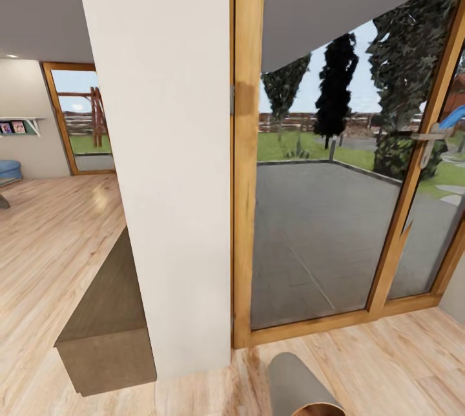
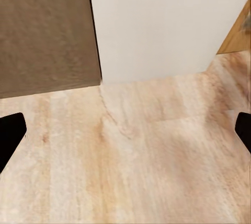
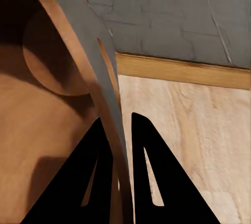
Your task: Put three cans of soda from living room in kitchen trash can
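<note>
The tash can [image 1: 298, 385] is a pale grey tapered bin with a brown inside, and it shows at the bottom edge of the head view, held up and tilted over the light wood floor. In the right wrist view my right gripper [image 3: 124, 174] is shut on the bin's thin grey rim [image 3: 86, 36], one black finger inside the wall and one outside. The brown round bottom [image 3: 49, 57] of the bin looks bare. My left gripper [image 2: 128, 132] is open over bare floor, its black fingertips [image 2: 11, 132] far apart. The cans of soda are out of view.
A white pillar [image 1: 168, 145] stands straight ahead, with a low brown cabinet [image 1: 106, 312] against its left side. To the right is a wood-framed glass door [image 1: 323, 209] onto a grey patio. Light wood floor [image 1: 45, 241] opens to the left, toward a blue seat [image 1: 9, 169].
</note>
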### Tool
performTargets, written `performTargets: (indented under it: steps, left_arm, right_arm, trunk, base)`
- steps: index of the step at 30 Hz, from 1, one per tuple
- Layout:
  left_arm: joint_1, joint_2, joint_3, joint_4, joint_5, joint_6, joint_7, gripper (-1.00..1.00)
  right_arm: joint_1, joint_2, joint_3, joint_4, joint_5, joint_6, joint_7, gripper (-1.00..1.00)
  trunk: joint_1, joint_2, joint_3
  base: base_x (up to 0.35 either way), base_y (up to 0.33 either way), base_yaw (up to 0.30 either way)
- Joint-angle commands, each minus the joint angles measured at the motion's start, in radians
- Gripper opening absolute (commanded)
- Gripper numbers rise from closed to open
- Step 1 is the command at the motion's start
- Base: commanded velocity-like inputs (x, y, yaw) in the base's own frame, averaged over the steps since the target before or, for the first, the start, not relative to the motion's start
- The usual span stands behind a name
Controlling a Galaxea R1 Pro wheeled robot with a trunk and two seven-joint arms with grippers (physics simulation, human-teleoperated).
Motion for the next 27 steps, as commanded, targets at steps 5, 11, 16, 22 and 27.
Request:
performTargets:
  steps: [5,11,16,22,27]
  left_arm:
    - [0.008,0.002,0.000,-0.058,-0.001,-0.028,-0.047,1.00]
    - [0.013,0.003,0.001,-0.080,0.000,-0.035,-0.067,1.00]
    - [0.016,0.004,0.001,-0.092,0.003,-0.083,-0.070,1.00]
    - [0.029,0.004,0.002,-0.094,0.004,-0.165,-0.070,1.00]
    - [0.039,0.003,0.002,-0.087,0.004,-0.189,-0.069,1.00]
  right_arm:
    - [0.013,0.000,-0.007,-0.003,-0.011,-0.048,0.026,-1.00]
    - [0.042,0.000,-0.008,-0.004,-0.012,-0.065,0.033,-1.00]
    - [0.072,-0.001,-0.008,0.006,-0.012,-0.094,0.036,-1.00]
    - [0.084,-0.001,-0.008,0.010,-0.019,-0.100,0.037,-1.00]
    - [0.085,-0.001,-0.008,0.011,-0.025,-0.101,0.037,-1.00]
  trunk:
    - [-0.019,0.035,0.016]
    - [-0.042,0.077,0.035]
    - [-0.061,0.112,0.050]
    - [-0.081,0.147,0.066]
    - [-0.081,0.147,0.066]
  base:
    - [0.000,0.000,0.000]
    - [0.000,0.000,0.000]
    - [0.000,0.000,0.000]
    - [0.000,0.000,0.000]
    - [0.000,0.000,0.000]
